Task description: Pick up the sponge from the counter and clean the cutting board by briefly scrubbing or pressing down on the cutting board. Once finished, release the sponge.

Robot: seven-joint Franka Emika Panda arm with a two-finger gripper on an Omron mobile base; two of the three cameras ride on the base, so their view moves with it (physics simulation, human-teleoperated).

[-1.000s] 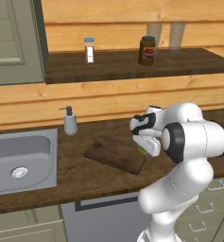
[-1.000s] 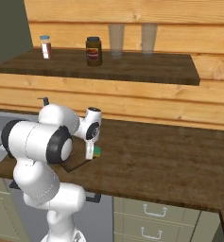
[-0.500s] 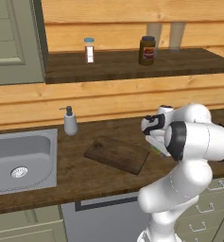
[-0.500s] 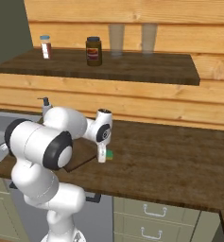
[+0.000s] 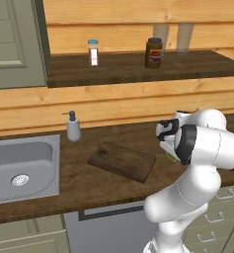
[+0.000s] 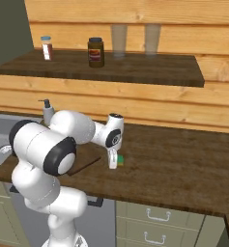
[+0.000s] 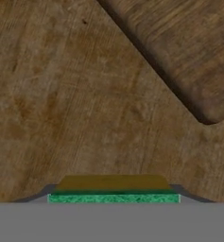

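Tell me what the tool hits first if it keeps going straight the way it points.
The small green sponge, right at the tool tips; under it lies the dark wood-plank counter. How near is unclear.

no readable text, brand, number or sign in any view. Only label candidates are on the shelf: small jar (image 5: 93, 52) has a white band with a reddish patch, too blurry to read; dark jar (image 5: 154, 53) has a yellowish/red label, no legible characters. Soap dispenser (image 5: 73, 127) by the sink is plain, no markings visible. Cutting board (image 5: 121, 161) and counter (image 5: 89, 185) show wood grain only; sponge (image 7: 113, 194) faces are plain green and yellowish in the hand view. Drawer fronts (image 6: 154, 221) and robot arm (image 6: 63, 144) carry no visible lettering
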